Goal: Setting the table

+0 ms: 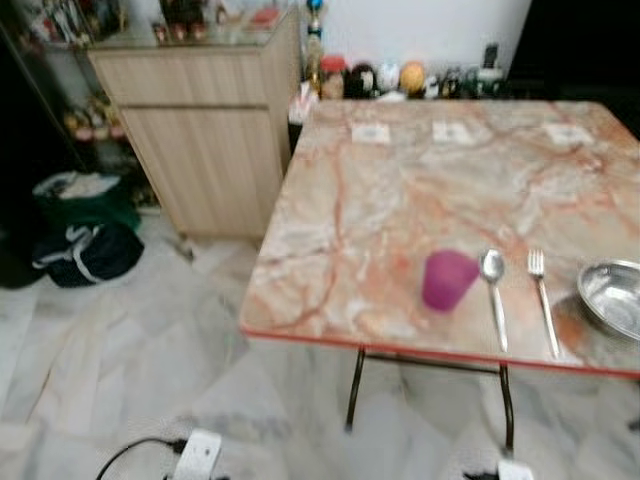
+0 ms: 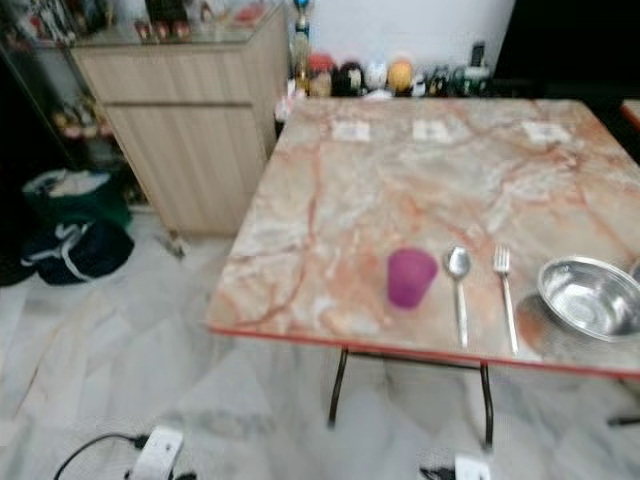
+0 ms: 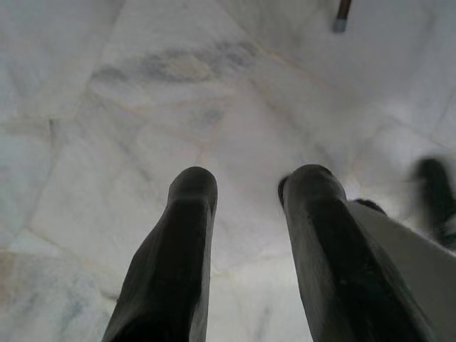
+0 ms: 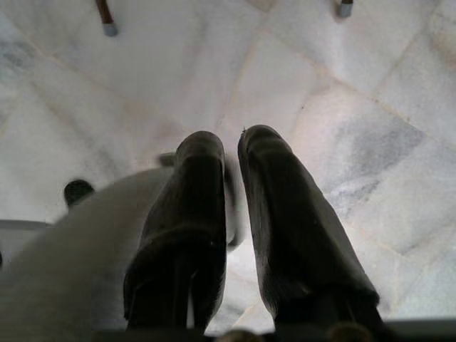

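Observation:
A marble-patterned table [image 1: 400, 190] with a red front edge stands ahead of me. Near that edge sit a purple cup [image 1: 447, 279], a spoon [image 1: 494, 290], a fork [image 1: 542, 300] and a steel bowl [image 1: 612, 297], in a row from left to right. Three small white cards [image 1: 452, 131] lie along the far side. My left gripper [image 3: 246, 185] hangs over the pale floor, open and holding nothing. The right gripper [image 4: 231, 139] also hangs above the floor, its fingers almost together with nothing between them.
A wooden cabinet [image 1: 205, 130] stands left of the table, with dark bags [image 1: 85, 250] on the floor beside it. A white power strip [image 1: 197, 455] with a black cable lies on the marble floor in front. Small items [image 1: 400, 78] line the back wall. Thin table legs [image 1: 353, 390] stand below the edge.

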You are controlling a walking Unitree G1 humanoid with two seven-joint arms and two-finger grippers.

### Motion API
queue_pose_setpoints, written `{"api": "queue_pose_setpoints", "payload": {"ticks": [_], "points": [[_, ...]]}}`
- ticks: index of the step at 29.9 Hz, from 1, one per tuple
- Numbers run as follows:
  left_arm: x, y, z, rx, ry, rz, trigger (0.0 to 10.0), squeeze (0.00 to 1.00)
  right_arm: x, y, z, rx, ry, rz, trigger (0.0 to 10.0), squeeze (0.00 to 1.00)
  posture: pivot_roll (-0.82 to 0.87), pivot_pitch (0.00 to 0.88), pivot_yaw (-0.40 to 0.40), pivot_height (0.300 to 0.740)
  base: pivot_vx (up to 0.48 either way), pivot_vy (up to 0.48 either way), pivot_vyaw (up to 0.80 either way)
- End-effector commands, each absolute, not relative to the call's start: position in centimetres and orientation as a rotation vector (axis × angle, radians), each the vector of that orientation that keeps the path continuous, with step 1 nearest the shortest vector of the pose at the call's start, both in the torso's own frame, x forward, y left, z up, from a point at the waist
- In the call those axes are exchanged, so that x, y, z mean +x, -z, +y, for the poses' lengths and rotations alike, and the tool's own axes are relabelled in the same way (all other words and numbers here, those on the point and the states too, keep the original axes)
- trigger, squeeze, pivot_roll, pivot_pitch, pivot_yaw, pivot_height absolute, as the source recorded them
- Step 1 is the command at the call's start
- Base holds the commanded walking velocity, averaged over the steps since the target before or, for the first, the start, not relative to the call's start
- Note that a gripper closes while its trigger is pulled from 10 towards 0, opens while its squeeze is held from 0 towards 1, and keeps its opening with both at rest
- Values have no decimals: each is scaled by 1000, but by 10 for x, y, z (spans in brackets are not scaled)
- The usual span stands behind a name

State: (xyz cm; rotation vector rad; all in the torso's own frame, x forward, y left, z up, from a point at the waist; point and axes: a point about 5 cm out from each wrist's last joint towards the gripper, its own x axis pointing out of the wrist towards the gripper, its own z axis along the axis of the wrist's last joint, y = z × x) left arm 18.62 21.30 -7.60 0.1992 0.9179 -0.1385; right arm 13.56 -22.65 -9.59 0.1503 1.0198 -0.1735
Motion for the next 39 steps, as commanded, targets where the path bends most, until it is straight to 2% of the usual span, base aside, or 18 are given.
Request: {"api": "queue_pose_setpoints", "payload": {"ticks": [1,16,39], "points": [[186,77,210,199,148,921,10000,0,134,96,-230,160,195,1019,10000,0,-102,0,56,740,0,-412,0],[178,81,212,203,145,950,10000,0,133,96,-230,160,196,1021,10000,0,-108,0,55,740,0,-405,0],[166,86,211,207,153,986,10000,0,130,96,-232,150,194,1027,10000,0,-124,0,55,740,0,0,0]]}}
